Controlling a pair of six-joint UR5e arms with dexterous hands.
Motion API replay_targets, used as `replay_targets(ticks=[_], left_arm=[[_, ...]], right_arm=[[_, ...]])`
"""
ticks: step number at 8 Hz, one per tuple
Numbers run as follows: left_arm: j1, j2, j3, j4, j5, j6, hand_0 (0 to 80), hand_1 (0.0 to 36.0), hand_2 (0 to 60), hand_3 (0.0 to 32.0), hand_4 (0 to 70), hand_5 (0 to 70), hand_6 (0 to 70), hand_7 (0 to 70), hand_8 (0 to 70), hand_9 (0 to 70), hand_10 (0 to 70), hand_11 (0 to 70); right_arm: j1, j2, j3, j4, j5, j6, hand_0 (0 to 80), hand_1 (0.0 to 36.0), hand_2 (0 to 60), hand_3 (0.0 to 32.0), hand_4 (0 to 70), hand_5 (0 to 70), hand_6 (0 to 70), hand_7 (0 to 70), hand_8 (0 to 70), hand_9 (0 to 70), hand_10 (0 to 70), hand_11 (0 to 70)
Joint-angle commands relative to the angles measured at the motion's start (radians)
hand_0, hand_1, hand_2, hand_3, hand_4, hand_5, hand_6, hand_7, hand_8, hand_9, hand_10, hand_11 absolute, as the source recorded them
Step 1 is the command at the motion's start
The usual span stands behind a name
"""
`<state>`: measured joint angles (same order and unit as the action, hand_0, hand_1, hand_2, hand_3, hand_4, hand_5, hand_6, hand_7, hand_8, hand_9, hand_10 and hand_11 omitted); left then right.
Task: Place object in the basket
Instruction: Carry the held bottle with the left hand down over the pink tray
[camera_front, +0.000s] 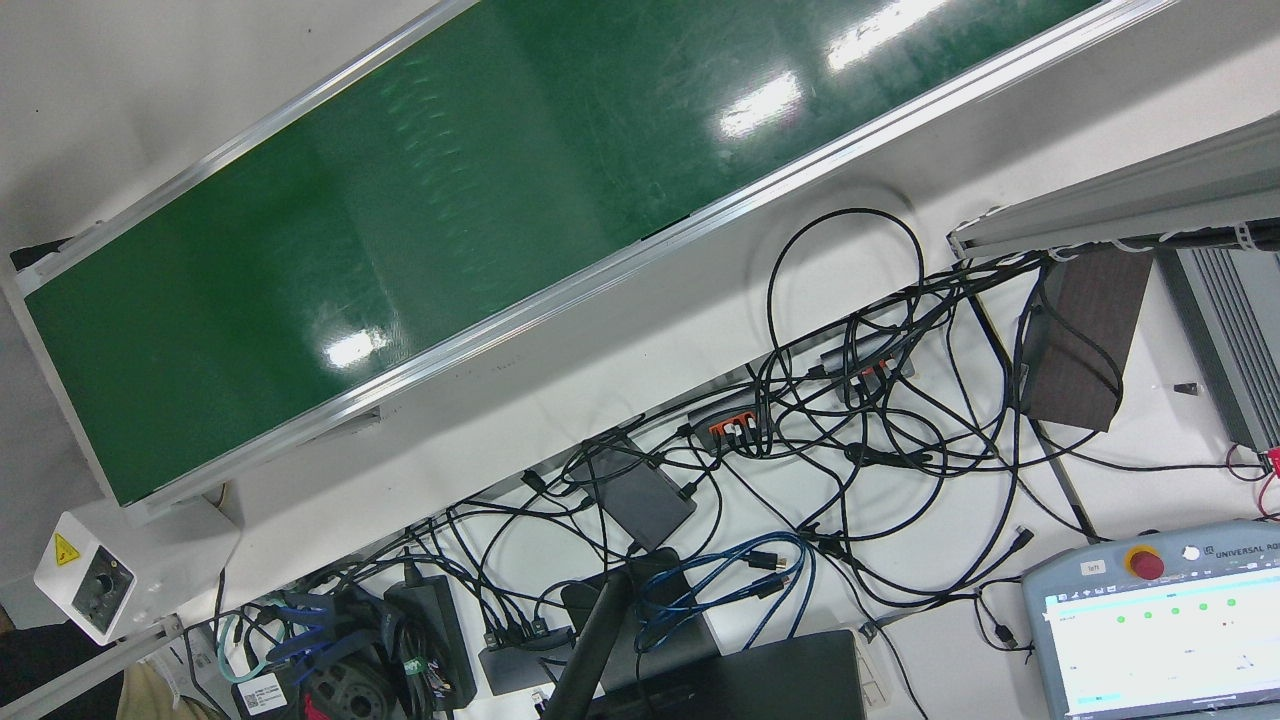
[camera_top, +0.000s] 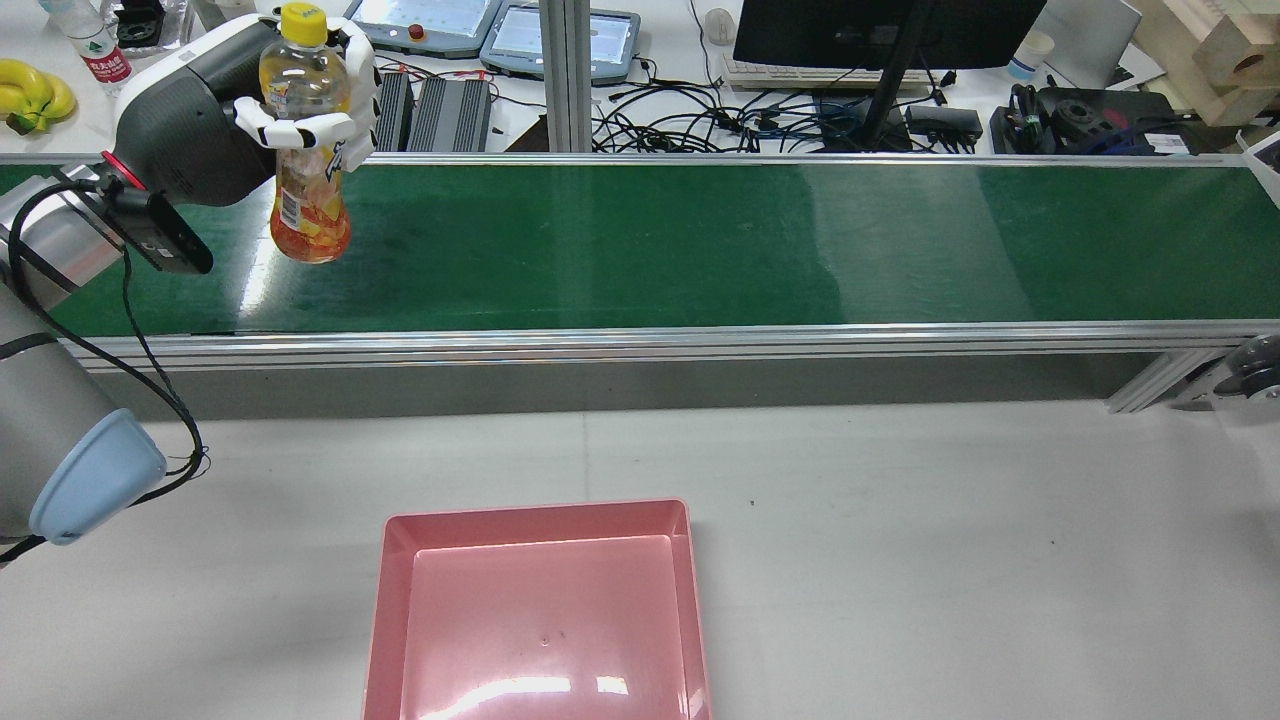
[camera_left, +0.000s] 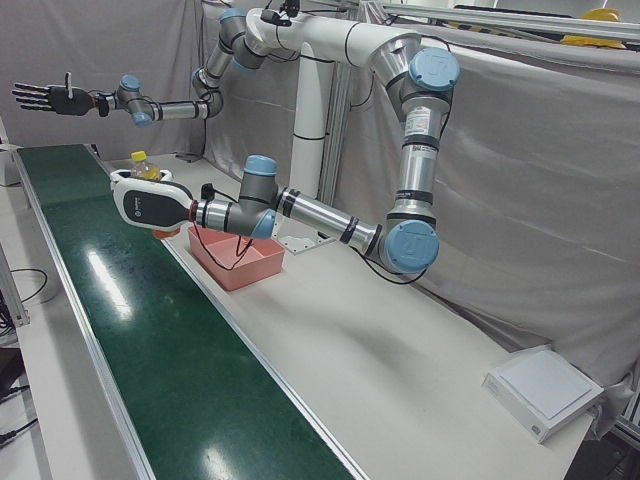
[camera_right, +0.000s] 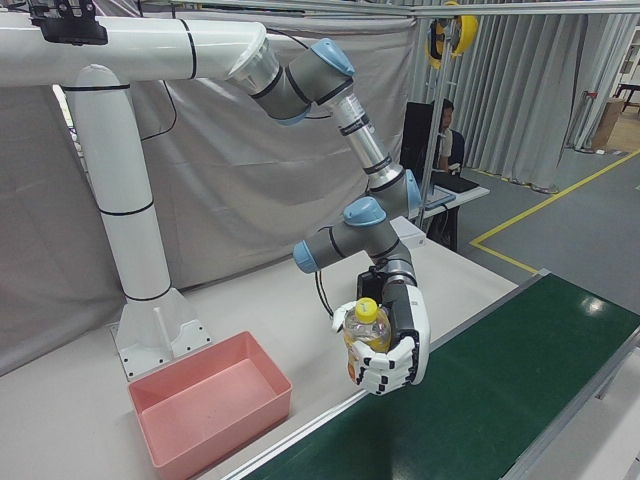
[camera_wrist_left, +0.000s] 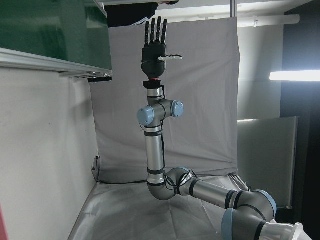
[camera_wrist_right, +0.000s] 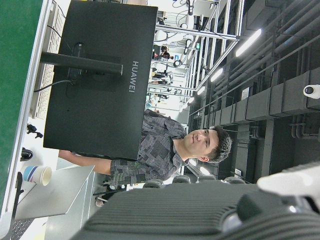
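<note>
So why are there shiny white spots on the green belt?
Ceiling lights bouncing off the conveyor belt: bright patches in the front view, a pale streak in the rear view. The pink basket floor glares too, and the right hand view is blurry along its bottom edge.

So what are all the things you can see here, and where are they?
Bottle: one, yellow cap, orange drink, held above the belt's left end in the rear view.
Basket: one, pink, on the white table before the belt.
Conveyor belt: one, green, across the table.
Monitor: one, black, behind the belt.
Bananas: one bunch, yellow, far left desk.
Left hand: white fingers wrapped round the bottle.
Right hand: black, open, raised high.
</note>
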<state>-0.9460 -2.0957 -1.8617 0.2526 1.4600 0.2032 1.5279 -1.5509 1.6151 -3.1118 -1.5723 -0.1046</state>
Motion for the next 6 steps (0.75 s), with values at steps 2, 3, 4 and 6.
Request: replay_targets(ticks=[2,3,4,6], left_arm=[[0.174,0.067,-0.111,-0.022,0.005,0.022,60.0,30.4,60.0,0.0,70.0,70.0,70.0,70.0,70.0,70.0,70.0,70.0],[0.200,0.101,-0.134,-0.029,0.009,0.045,60.5,29.5,60.0,0.0,70.0,70.0,70.0,70.0,70.0,70.0,70.0,70.0],[0.244,0.103,-0.157,-0.027,0.022,0.077,60.6,29.7,60.0,0.0,70.0,70.0,70.0,70.0,70.0,70.0,70.0,70.0],[0.361,0.100,-0.169,-0.024,0.017,0.146,60.9,28.8,60.0,0.0,70.0,70.0,70.0,70.0,70.0,70.0,70.0,70.0]], right_arm=[[0.000,0.000,0.000,0.001,0.000,0.000,0.0,0.0,0.0,0.0,0.0,0.0,0.0,0.0,0.0,0.0,0.0,0.0],[0.000,0.000,-0.001,0.001,0.000,0.000,0.0,0.0,0.0,0.0,0.0,0.0,0.0,0.0,0.0,0.0,0.0,0.0],[0.000,0.000,-0.001,0.001,0.000,0.000,0.0,0.0,0.0,0.0,0.0,0.0,0.0,0.0,0.0,0.0,0.0,0.0],[0.000,0.000,0.000,0.001,0.000,0.000,0.0,0.0,0.0,0.0,0.0,0.0,0.0,0.0,0.0,0.0,0.0,0.0]])
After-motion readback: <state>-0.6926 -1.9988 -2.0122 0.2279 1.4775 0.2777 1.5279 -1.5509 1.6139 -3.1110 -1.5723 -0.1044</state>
